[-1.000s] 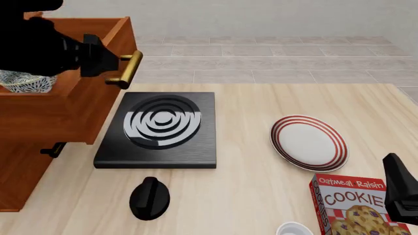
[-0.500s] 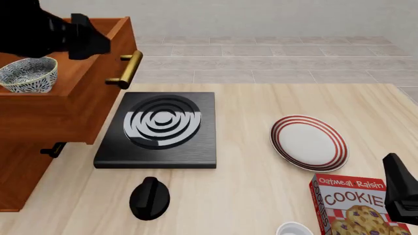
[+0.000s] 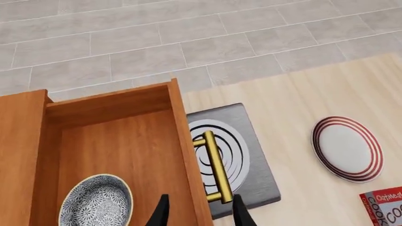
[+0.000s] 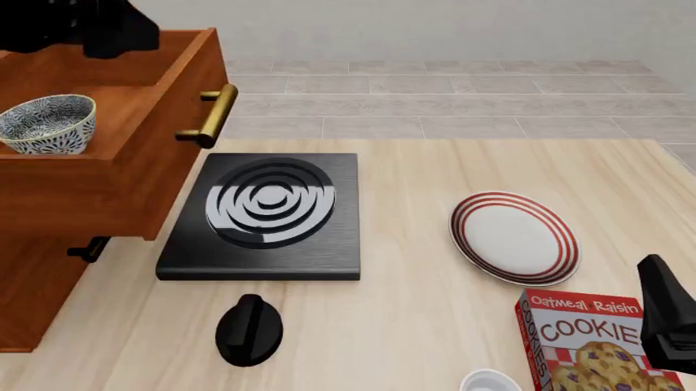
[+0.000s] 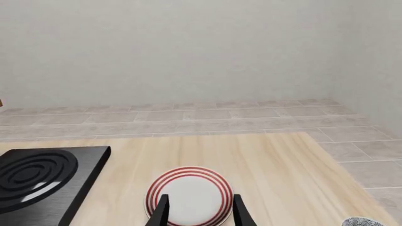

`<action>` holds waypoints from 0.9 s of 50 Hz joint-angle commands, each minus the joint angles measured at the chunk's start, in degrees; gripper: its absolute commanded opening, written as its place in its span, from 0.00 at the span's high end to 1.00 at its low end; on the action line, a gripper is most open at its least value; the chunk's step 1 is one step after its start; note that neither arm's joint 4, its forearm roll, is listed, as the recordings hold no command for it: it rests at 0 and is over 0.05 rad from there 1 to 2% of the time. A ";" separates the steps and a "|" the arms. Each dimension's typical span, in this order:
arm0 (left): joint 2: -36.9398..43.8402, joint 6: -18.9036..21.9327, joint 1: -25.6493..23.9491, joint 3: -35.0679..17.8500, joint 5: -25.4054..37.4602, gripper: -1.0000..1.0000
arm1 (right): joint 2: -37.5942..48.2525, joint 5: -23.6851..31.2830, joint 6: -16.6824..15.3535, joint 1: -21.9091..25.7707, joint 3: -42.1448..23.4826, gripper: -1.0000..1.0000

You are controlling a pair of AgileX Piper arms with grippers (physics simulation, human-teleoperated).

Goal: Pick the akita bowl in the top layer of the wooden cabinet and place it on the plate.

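the top layer [image 4: 130, 163] of the wooden cabinet [image 4: 44, 269] stands pulled out, with the akita bowl [image 4: 46, 124] inside, not yet grasped. the left pincer [image 3: 199, 212] hovers above, open and empty; the right pincer [image 5: 199, 209], also open, waits near the bare plate [image 4: 513, 236]. grasping, lifting and placing all remain.

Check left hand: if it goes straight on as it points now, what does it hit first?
Likely the front wall of the top layer, near its brass handle: the left hand straddles that wall. The akita bowl sits off to one side. Depth is unclear.
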 commanded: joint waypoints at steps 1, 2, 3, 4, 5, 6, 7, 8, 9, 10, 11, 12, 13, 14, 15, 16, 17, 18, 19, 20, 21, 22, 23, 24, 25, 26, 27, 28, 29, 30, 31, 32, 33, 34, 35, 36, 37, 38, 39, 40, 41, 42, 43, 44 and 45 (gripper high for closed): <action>1.70 2.57 1.59 -3.10 1.32 0.00 | 0.00 -0.01 -0.07 -0.01 0.01 0.00; 1.89 3.23 2.20 -3.35 1.48 0.00 | 0.00 -0.02 -0.08 -0.02 0.02 0.00; 2.08 3.96 2.51 -3.68 1.60 0.00 | 0.00 -0.03 -0.14 0.01 0.02 0.00; 2.54 4.12 2.87 -3.80 2.08 0.00 | 0.00 -0.03 -0.15 0.02 0.01 0.00; 2.69 4.34 3.04 -4.01 2.17 0.00 | 0.00 -0.04 -0.13 0.02 0.01 0.00; 2.70 4.34 3.04 -4.02 2.18 0.00 | 0.00 -0.04 -0.13 0.02 0.01 0.00; 2.85 5.30 3.69 -4.31 2.55 0.00 | 0.00 -0.04 -0.16 0.05 0.00 0.00; 2.92 5.43 3.95 -4.34 2.75 0.00 | 0.00 -0.04 -0.20 0.07 0.00 0.00; 2.92 5.43 3.95 -4.35 2.75 0.00 | 0.00 -0.04 -0.20 0.07 0.00 0.00; 2.89 5.75 4.02 -4.49 3.01 0.00 | 0.00 -0.04 -0.23 0.10 -0.02 0.00; 2.76 6.03 4.41 -4.56 3.01 0.00 | 0.00 -0.05 -0.24 0.11 -0.04 0.00; 2.77 6.02 4.43 -4.69 3.12 0.00 | 0.00 -0.05 -0.28 0.12 -0.04 0.00; 2.87 6.14 4.64 -4.87 3.39 0.00 | 0.00 -0.04 -0.31 0.15 -0.05 0.00; 3.03 6.33 4.99 -4.90 3.56 0.00 | 0.00 -0.03 -0.30 0.16 -0.07 0.00; 3.05 6.40 5.08 -5.17 3.73 0.00 | 0.00 -0.02 -0.32 0.19 -0.09 0.00; 3.05 6.40 5.08 -5.18 3.73 0.00 | 0.00 -0.02 -0.32 0.19 -0.09 0.00; 3.17 6.58 5.18 -5.36 3.95 0.00 | 0.00 -0.01 -0.36 0.20 -0.10 0.00; 3.27 7.20 5.69 -5.70 4.22 0.00 | 0.00 -0.04 -0.40 0.23 -0.14 0.00; 3.28 7.20 5.70 -5.71 4.23 0.00 | 0.00 -0.04 -0.40 0.23 -0.14 0.00; 2.97 8.36 6.11 -5.69 4.07 0.00 | 0.00 -0.04 -0.39 0.23 -0.16 0.00; 3.09 8.34 5.98 -5.72 4.40 0.00 | 0.00 -0.06 -0.40 0.25 -0.20 0.00; 3.12 8.75 6.15 -5.61 4.52 0.00 | 0.00 -0.06 -0.49 0.32 -0.22 0.00; 3.12 8.75 6.16 -5.61 4.52 0.00 | 0.00 -0.06 -0.49 0.32 -0.22 0.00; 3.09 9.36 6.91 -5.71 4.53 0.00 | 0.00 -0.06 -0.52 0.33 -0.21 0.00; 3.30 9.38 6.88 -5.92 4.77 0.00 | 0.00 -0.06 -0.53 0.31 -0.23 0.00; 3.30 9.38 6.88 -5.93 4.78 0.00 | 0.00 -0.06 -0.53 0.31 -0.23 0.00; 3.23 10.13 7.47 -6.07 4.76 0.00 | 0.00 -0.05 -0.55 0.32 -0.24 0.00; 3.46 10.11 7.54 -6.46 5.21 0.00 | 0.00 -0.03 -0.50 0.27 -0.24 0.00; 3.47 10.11 7.54 -6.47 5.22 0.00 | 0.00 -0.01 -0.52 0.28 -0.24 0.00; 3.54 10.63 8.40 -6.65 5.59 0.00 | 0.00 -0.02 -0.57 0.35 -0.25 0.00; 3.56 10.86 8.51 -6.76 5.80 0.00 | 0.00 -0.01 -0.58 0.39 -0.25 0.00; 3.62 10.92 9.09 -6.79 6.05 0.00 | 0.00 -0.01 -0.59 0.41 -0.27 0.00; 3.72 11.17 9.68 -6.73 6.30 0.00 | 0.00 -0.01 -0.62 0.43 -0.29 0.00; 3.64 11.33 9.54 -6.81 6.17 0.00 | 0.00 -0.01 -0.64 0.44 -0.29 0.00; 3.85 11.55 10.28 -6.80 6.70 0.00 | 0.00 -0.02 -0.65 0.44 -0.31 0.00; 3.80 11.81 10.38 -6.82 6.69 0.00 | 0.00 -0.02 -0.67 0.44 -0.32 0.00; 3.82 11.93 10.37 -6.92 6.80 0.00 | 0.00 -0.02 -0.69 0.46 -0.33 0.00; 3.86 11.94 10.50 -7.12 6.98 0.00 | 0.00 -0.02 -0.70 0.47 -0.35 0.00; 3.81 12.14 10.82 -7.26 7.03 0.00 | 0.00 -0.02 -0.73 0.48 -0.36 0.00; 3.82 12.17 11.14 -7.36 7.13 0.00 | 0.00 -0.04 -0.78 0.48 -0.38 0.00; 3.93 12.07 11.16 -7.45 7.18 0.00 | 0.00 -0.05 -0.81 0.51 -0.39 0.00; 3.99 12.03 11.21 -7.51 7.32 0.00 | 0.00 -0.05 -0.82 0.51 -0.40 0.00; 3.91 12.48 11.62 -7.34 7.31 0.00 | 0.04 -0.03 -0.83 0.52 -0.49 0.00; 3.95 12.55 11.62 -7.25 7.37 0.00 | 0.04 -0.01 -0.84 0.51 -0.52 0.00; 3.89 13.17 12.18 -7.21 7.25 0.00 | 0.04 -0.02 -0.84 0.50 -0.53 0.00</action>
